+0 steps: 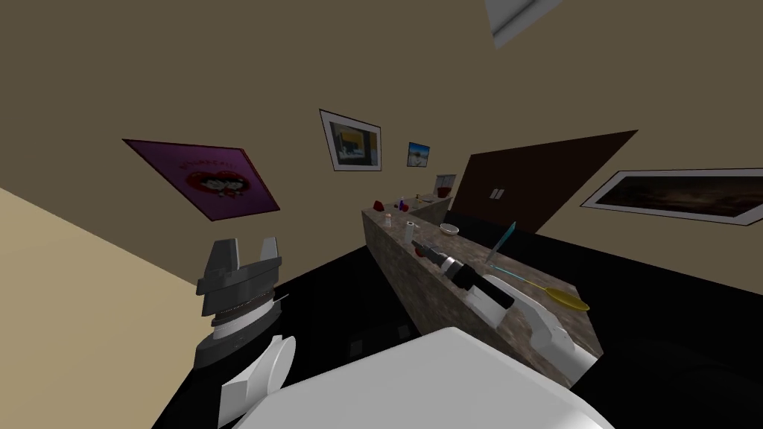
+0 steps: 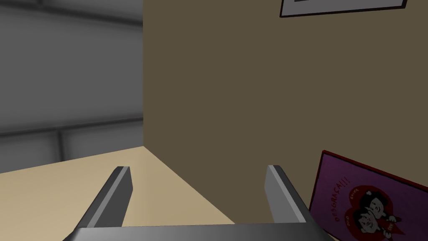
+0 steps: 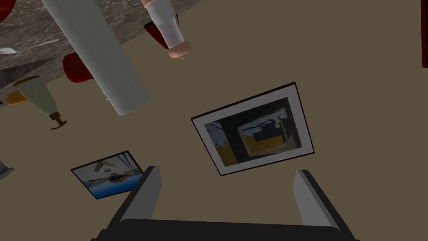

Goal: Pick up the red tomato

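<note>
The left end effector [image 1: 246, 252] is a dark grey, boxy block with bevelled shoulders. It carries two blade-like fingers [image 2: 119, 196], light grey on their flat faces and darker along the edges. Next to the block comes a finely ribbed dark ring, then a white band, then a dark collar. The left forearm [image 1: 261, 372] wears smooth white shells with rounded ends. The right forearm [image 1: 548, 328] has the same white casing, followed by a black cylindrical section, a pale ring and the small dark right end effector [image 1: 419, 246]. Its fingers [image 3: 309, 201] are thin grey blades on a black body.
</note>
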You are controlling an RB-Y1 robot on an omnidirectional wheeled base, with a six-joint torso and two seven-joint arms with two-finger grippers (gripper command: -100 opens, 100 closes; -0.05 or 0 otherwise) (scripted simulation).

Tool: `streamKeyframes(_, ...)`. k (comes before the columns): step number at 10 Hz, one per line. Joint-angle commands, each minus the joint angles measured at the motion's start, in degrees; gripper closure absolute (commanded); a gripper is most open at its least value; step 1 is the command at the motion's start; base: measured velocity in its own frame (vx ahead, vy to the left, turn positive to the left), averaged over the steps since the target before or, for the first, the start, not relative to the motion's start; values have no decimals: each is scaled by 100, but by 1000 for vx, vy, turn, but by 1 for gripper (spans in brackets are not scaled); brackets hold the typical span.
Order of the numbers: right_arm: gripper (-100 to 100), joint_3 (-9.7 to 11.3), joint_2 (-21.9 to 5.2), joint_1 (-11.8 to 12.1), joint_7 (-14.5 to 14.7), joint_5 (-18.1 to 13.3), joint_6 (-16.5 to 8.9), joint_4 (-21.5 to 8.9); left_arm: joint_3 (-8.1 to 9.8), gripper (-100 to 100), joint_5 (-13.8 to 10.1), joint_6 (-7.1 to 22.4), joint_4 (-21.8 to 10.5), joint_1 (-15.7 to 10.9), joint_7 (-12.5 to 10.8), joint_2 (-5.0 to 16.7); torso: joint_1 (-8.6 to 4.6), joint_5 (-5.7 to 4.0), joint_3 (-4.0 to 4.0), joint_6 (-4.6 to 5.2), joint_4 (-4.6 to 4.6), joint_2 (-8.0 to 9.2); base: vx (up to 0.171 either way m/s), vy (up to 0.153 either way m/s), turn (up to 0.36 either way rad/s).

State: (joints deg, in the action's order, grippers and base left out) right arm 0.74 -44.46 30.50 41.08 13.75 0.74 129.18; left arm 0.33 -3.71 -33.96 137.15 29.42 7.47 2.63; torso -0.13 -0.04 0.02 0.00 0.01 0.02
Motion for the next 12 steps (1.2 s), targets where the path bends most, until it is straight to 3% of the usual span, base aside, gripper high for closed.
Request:
streamKeyframes(1,-100,44,-254,7,175,15,-101,14,0,0,0,0,0,0,0,0,0,0,0,0,0,0,-9,-25,57)
streamKeyframes(2,-100,107,-458,12,394,71,-249,4,0,0,0,0,0,0,0,0,1,0,-2,2,-1,-3,-9,-29,87)
streamKeyframes(7,-100,239,-1292,24,942,179,-533,-10,0,0,0,0,0,0,0,0,2,0,-4,0,-2,-8,-5,-25,72)
streamKeyframes(8,-100,307,-1473,30,1174,231,-667,-15,0,0,0,0,0,1,0,0,1,0,-5,3,-2,-8,1,-28,85)
streamKeyframes(9,-100,307,-1635,30,1197,231,-667,-15,0,0,0,0,0,0,0,0,0,0,-5,1,-2,-9,2,-24,47)
streamKeyframes(10,-100,375,-1810,35,1432,282,-797,-18,0,0,0,0,0,1,0,0,2,0,-5,3,-2,-9,4,-24,85)
streamKeyframes(11,-100,375,-1977,35,1449,282,-797,-18,0,0,0,0,0,1,0,0,2,0,-6,1,-2,-11,4,-24,55)
streamKeyframes(12,-100,443,-2150,40,1687,331,-922,-20,0,0,0,0,0,1,0,0,2,0,-6,3,-2,-11,7,-27,93)
